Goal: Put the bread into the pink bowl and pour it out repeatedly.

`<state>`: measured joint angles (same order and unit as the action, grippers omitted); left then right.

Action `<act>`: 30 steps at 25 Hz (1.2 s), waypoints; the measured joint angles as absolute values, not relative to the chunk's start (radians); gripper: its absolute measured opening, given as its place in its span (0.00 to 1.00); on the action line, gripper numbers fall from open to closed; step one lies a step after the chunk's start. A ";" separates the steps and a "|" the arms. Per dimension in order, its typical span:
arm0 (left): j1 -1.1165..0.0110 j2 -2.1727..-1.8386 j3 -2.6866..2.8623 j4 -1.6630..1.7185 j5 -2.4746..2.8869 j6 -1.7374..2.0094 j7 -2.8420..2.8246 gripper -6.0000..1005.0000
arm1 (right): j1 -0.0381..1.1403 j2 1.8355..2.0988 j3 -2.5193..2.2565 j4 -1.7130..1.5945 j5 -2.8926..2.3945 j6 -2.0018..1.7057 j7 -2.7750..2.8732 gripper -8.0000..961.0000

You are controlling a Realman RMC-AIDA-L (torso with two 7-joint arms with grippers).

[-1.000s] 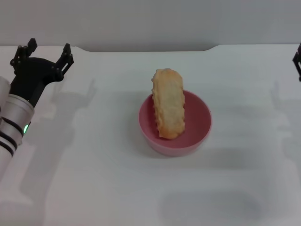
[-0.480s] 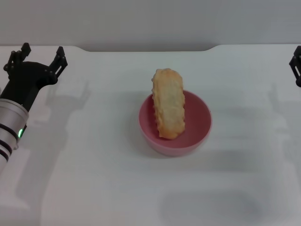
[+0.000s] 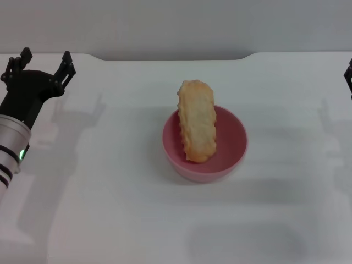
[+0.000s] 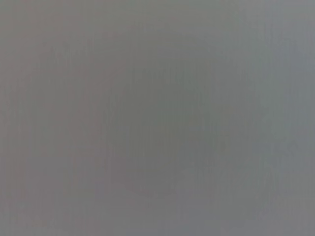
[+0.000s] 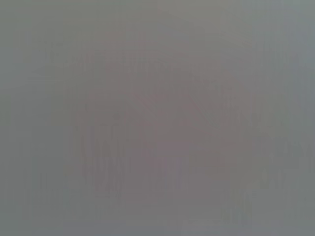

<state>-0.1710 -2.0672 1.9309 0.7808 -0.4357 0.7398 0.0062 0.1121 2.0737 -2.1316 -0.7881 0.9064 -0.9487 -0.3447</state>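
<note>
The pink bowl stands upright in the middle of the white table. The bread lies in it with its plain golden-tan side showing, leaning on the bowl's far-left rim and sticking out beyond it. My left gripper is open and empty at the far left, well away from the bowl. My right gripper shows only as a black sliver at the right edge of the head view. Both wrist views show plain grey only.
The white table lies all round the bowl. A grey wall runs behind the table's far edge.
My left gripper has drawn back to the left and away from the bowl. My right gripper has slid a little farther out of the picture. The bowl and bread have not moved.
</note>
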 joint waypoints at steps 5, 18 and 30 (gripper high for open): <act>-0.185 -2.068 1.932 0.780 -0.449 0.740 0.005 0.84 | 0.109 2.073 -2.124 -0.780 0.906 -0.950 -0.344 0.83; -0.212 -2.068 1.943 0.755 -0.451 0.739 0.014 0.84 | 0.116 2.071 -2.122 -0.751 0.910 -0.951 -0.342 0.83; -0.202 -2.066 1.957 0.754 -0.448 0.738 0.016 0.84 | 0.112 2.073 -2.122 -0.749 0.913 -0.958 -0.342 0.83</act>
<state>-0.2025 -2.0661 1.9566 0.7544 -0.4478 0.7385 0.0156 0.1118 2.0734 -2.1224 -0.7493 0.9131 -0.9584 -0.3419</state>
